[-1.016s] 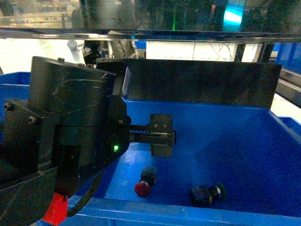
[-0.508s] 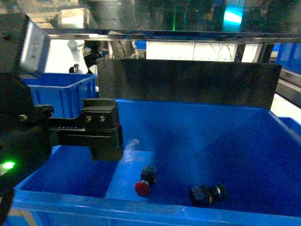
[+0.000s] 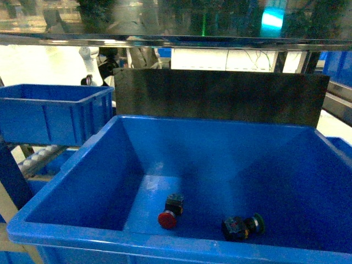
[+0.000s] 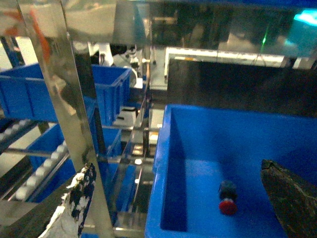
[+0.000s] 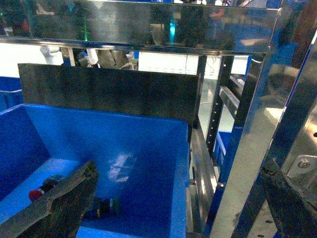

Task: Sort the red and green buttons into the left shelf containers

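Nearest in my left wrist camera, the left hand [image 4: 176, 166] is spread wide, with one dark finger [image 4: 81, 198] at the lower left and the other at the lower right edge. Nothing is between them. Ahead of this hand and closer to its right finger, the red button [image 4: 228, 199] lies on the floor of the big blue bin [image 4: 166, 163], cap towards the camera. This view shows me only that one button.

The right hand [image 5: 178, 166] is also spread and holds nothing. Its left finger [image 5: 64, 203] crosses the near corner of the same bin. The red button [image 5: 42, 191] sits just above that finger, and the green button [image 5: 106, 206] peeks out just beside its tip, partly covered.

Neither hand shows in the head camera, but it gives the clearest look at both buttons. They lie on their sides on the bin floor near the front wall, set apart from each other and not touching.

To the left of the left hand stands a steel upright [image 4: 64, 99] of the shelf, with a roller track [image 4: 39, 173] low behind it. The left shelf bins [image 4: 29, 94] are further off to the left, and I cannot see inside them. A black panel [image 3: 220, 99] stands behind the big bin's back wall.
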